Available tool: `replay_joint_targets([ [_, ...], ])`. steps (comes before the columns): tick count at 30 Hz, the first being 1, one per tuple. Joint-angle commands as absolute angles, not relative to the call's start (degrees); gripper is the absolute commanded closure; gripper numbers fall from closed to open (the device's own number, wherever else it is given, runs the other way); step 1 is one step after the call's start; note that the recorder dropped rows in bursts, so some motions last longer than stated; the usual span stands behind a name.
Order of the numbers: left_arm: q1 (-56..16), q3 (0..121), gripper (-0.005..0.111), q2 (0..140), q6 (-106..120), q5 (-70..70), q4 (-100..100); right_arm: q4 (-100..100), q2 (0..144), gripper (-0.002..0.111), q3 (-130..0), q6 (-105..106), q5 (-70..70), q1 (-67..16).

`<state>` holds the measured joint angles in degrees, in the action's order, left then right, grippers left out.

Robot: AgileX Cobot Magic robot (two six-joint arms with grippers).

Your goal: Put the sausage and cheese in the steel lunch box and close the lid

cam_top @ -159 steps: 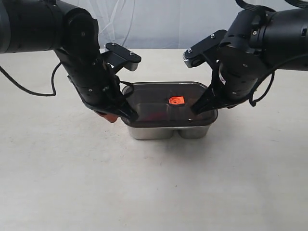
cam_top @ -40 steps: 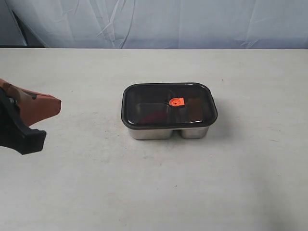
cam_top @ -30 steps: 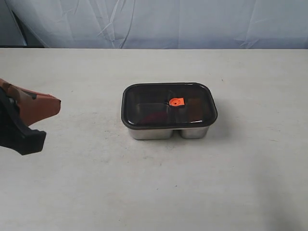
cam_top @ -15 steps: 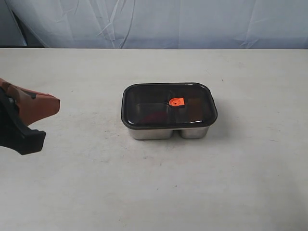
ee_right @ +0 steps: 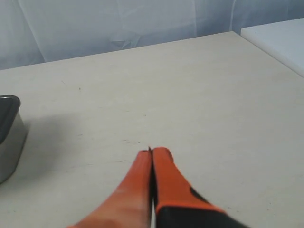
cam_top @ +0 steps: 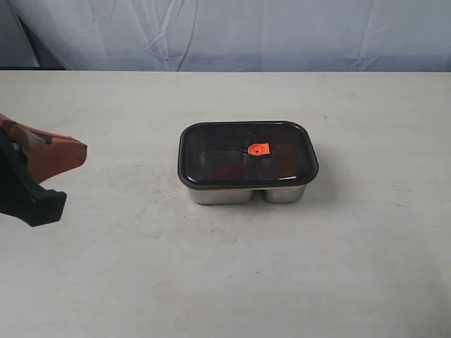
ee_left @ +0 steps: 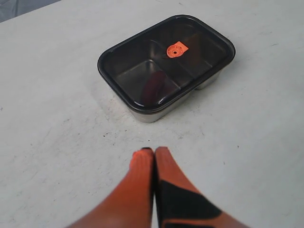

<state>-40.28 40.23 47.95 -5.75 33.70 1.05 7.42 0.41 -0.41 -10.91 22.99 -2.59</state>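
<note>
The steel lunch box [cam_top: 246, 193] stands in the middle of the table with the dark lid [cam_top: 232, 144] seated flat on it, orange tab [cam_top: 258, 148] at its centre. Through the lid a dark red shape, the sausage [ee_left: 153, 86], shows in one compartment. The cheese is hidden. My left gripper [ee_left: 153, 153] is shut and empty, hanging well back from the lunch box [ee_left: 152, 115] at the table's left edge [cam_top: 81, 151]. My right gripper [ee_right: 153, 152] is shut and empty over bare table, with only a corner of the box [ee_right: 9, 137] in its view.
A pale wrinkled curtain [cam_top: 232, 35] hangs behind the table. A white surface [ee_right: 280, 38] lies beyond the table's corner in the right wrist view. Bare tabletop [cam_top: 246, 274] surrounds the box on all sides.
Five seconds ago both grippers were near the lid's ends; they have since pulled away. Over the last second the left gripper barely drifts and the box stays still.
</note>
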Motion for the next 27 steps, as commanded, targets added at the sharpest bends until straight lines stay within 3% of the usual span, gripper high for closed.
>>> replay_joint_targets([
  [1, -40.7, 40.0, 0.107, 47.6, -5.8, 33.4, 1.2, 6.7, 0.0, 0.109, 0.0, -6.3, 21.1, -2.3],
  [27, -40.7, 40.0, 0.107, 47.6, -5.8, 33.4, 1.2, -2.1, 0.0, 0.109, 0.0, -1.5, 21.0, -2.3],
])
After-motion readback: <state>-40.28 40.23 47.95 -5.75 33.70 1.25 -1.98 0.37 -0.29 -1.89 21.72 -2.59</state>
